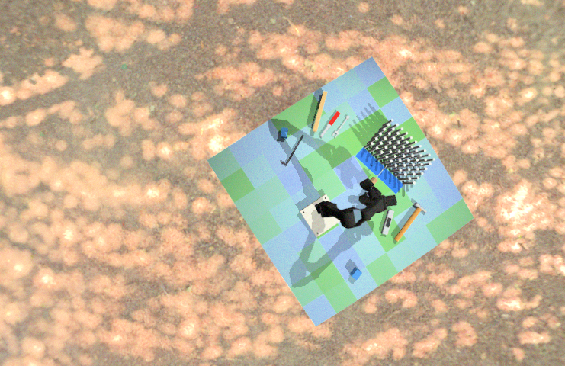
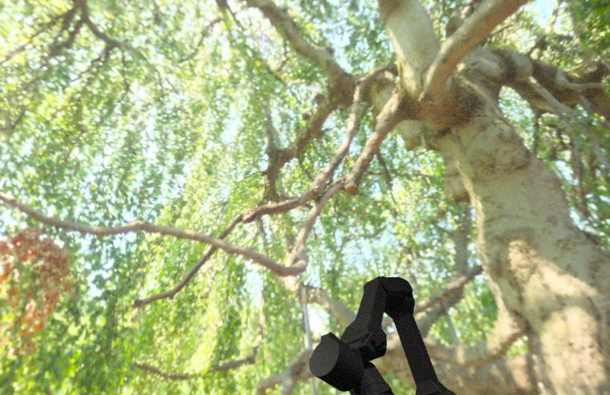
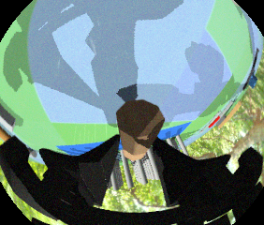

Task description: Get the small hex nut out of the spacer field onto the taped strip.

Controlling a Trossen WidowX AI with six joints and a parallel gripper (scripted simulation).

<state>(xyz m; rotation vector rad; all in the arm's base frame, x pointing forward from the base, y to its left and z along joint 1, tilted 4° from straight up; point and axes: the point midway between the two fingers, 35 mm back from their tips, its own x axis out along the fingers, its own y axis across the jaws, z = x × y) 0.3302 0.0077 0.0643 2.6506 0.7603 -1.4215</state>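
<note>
Holding a slender tool by its wooden handle (image 1: 374, 181) (image 3: 139, 117), the gripper (image 1: 372, 182) (image 3: 136, 138) is clamped on the grip at the side of the blue strip (image 1: 393, 184) (image 3: 175, 130) away from the spacers (image 1: 400, 147) (image 3: 126, 171). The handle fills the space between the fingers, so that the thin shaft (image 1: 380, 173) serves as the reaching part, pointing across the strip towards the spacers. Such a hold presumably keeps the bulky fingers outside the field while a narrow end works in its gaps. Whether the tip lies above the strip or already among the spacers cannot be told. The hex nut cannot be made out in any view; its place relative to the strip is therefore uncertain, and nothing shows it delivered. The arm (image 1: 351, 218) (image 2: 373, 313) arches on the strip's outer side, an arrangement that probably spares the spacers from its links. The black hooked rod (image 1: 294, 149) and the hammer (image 1: 407, 224) lie off opposite ends of the strip, outside the field, and leave the approach open. The step in hand appears to be lining up the shaft; a sideways sweep could tip a spacer, so straight travel along a gap seems advisable.
</note>
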